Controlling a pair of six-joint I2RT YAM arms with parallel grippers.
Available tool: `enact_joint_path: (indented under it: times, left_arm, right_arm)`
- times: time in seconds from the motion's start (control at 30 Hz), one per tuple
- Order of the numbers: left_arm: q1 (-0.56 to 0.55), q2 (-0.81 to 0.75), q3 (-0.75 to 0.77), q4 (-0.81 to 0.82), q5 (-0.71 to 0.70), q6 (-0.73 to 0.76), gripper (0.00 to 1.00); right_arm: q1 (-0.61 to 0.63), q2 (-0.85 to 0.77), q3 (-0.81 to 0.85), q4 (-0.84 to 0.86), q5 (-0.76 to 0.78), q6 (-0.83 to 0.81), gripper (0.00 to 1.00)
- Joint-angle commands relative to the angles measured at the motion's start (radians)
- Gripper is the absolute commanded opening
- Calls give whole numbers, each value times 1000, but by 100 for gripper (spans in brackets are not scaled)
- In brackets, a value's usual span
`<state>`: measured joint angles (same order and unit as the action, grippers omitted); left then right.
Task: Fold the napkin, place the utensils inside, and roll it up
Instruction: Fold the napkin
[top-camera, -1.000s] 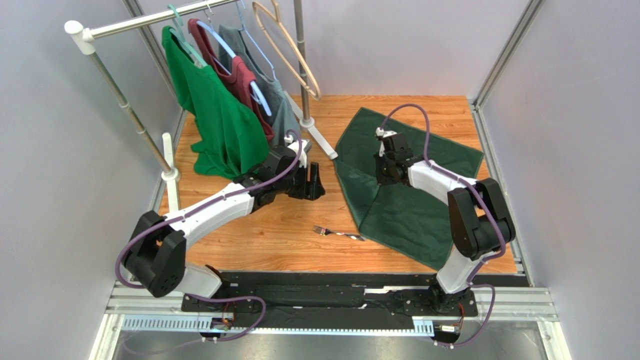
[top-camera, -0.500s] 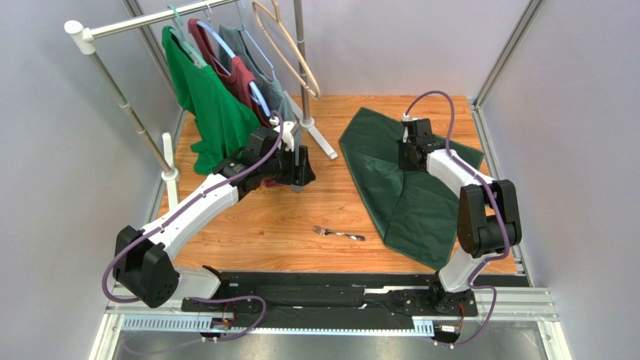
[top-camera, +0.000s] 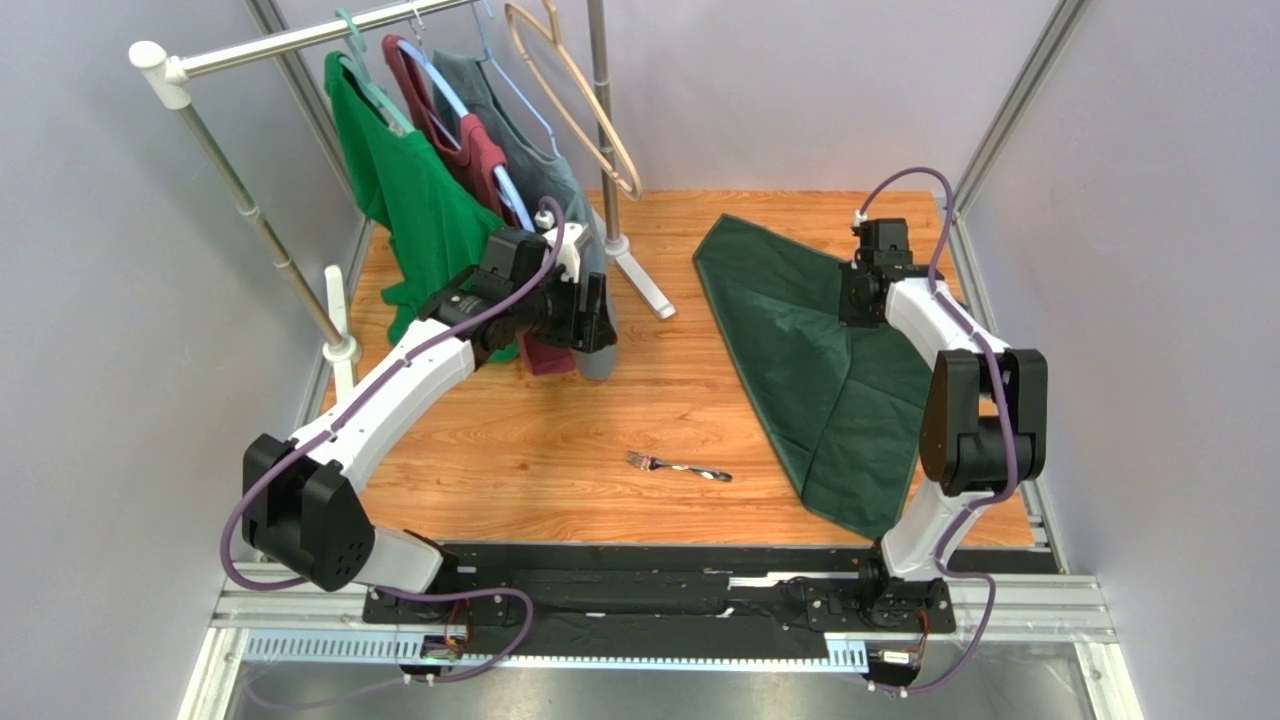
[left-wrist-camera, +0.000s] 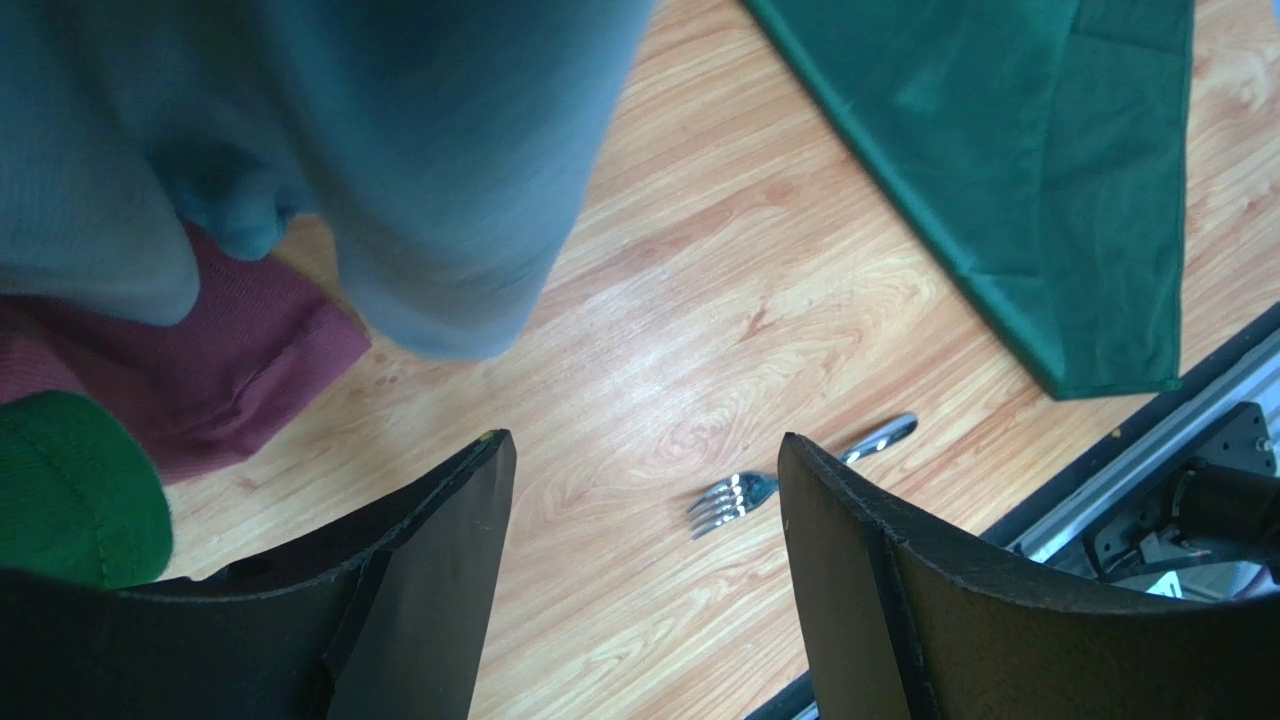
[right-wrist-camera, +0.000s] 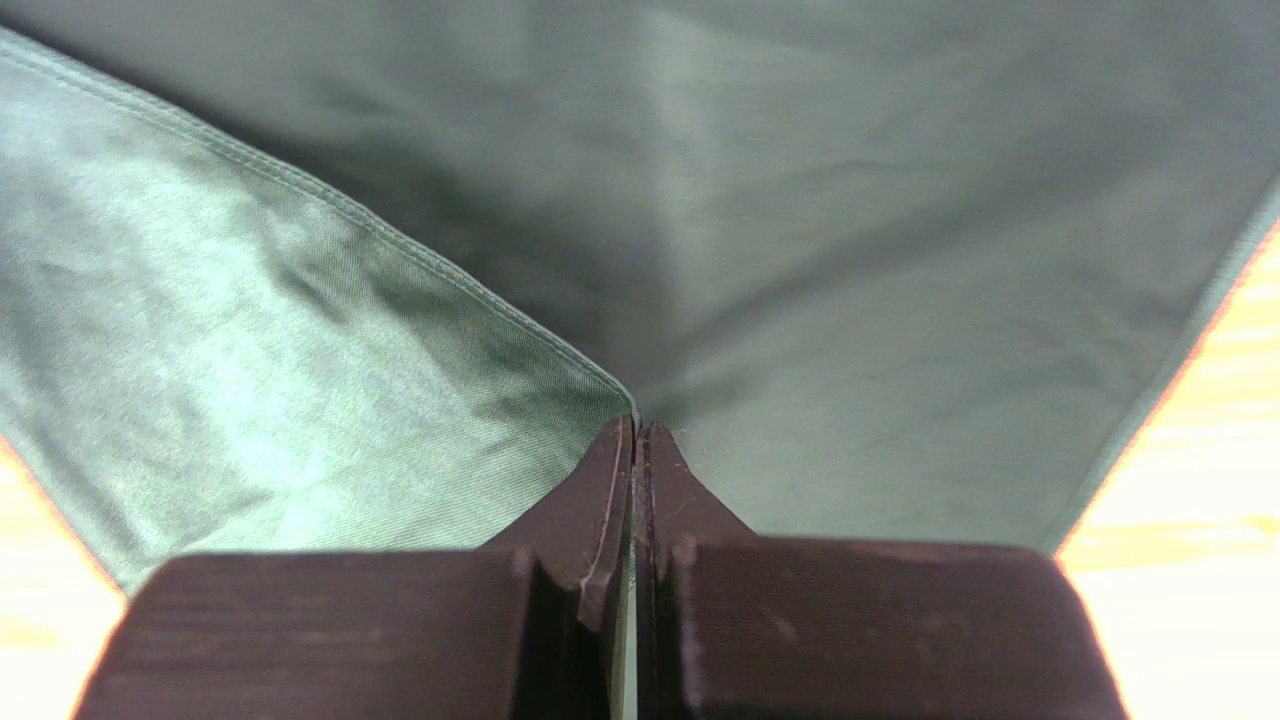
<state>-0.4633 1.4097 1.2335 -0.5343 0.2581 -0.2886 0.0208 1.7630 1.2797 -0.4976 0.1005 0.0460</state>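
From above, the napkin (top-camera: 819, 368) lies on the wooden table (top-camera: 496, 450) out toward 3 o'clock. It is a big dark green cloth with one part folded over the rest. The fork (top-camera: 679, 467) lies flat on the bare wood at about 6 o'clock. It is near the napkin's left edge but not touching it. The right gripper (top-camera: 860, 297) sits on the cloth at about 2 o'clock, but from up here you cannot tell if its jaws are together. The right wrist view shows that: the two jaws are pressed tight, with a corner of the top layer pinched at their tips. That view shows only cloth and a little wood, and no fork. The left gripper (top-camera: 589, 318) is at about 10 o'clock from the middle, up against the hanging clothes on the rack (top-camera: 241, 195). The left wrist view shows its jaws wide apart, with nothing between them. The fork lies on the wood far below, in the gap. That view also shows the grey-green shirt (left-wrist-camera: 451, 150), the dark red shirt (left-wrist-camera: 196, 375) and a bit of the bright green shirt (left-wrist-camera: 68, 488) close to the camera. The napkin is off at 1 o'clock.
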Motion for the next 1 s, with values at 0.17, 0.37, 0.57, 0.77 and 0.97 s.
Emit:
enact_joint_path:
  times: [0.17, 0.37, 0.57, 0.77, 0.97]
  left_arm:
    - [41, -14, -42, 33, 53, 31, 74]
    - [58, -3, -39, 33, 55, 29, 74]
    - [74, 3, -39, 31, 55, 26, 74]
    - [83, 8, -40, 31, 58, 26, 74]
    - [92, 8, -40, 34, 61, 26, 74]
  right_arm:
    - [-104, 82, 130, -35, 93, -43, 0]
    - [-124, 148, 204, -65, 139, -84, 0]
    - [-157, 173, 240, -64, 154, -104, 0]
    - [-209, 216, 294, -78, 160, -126, 0]
    - [-251, 263, 346, -85, 174, -140, 0]
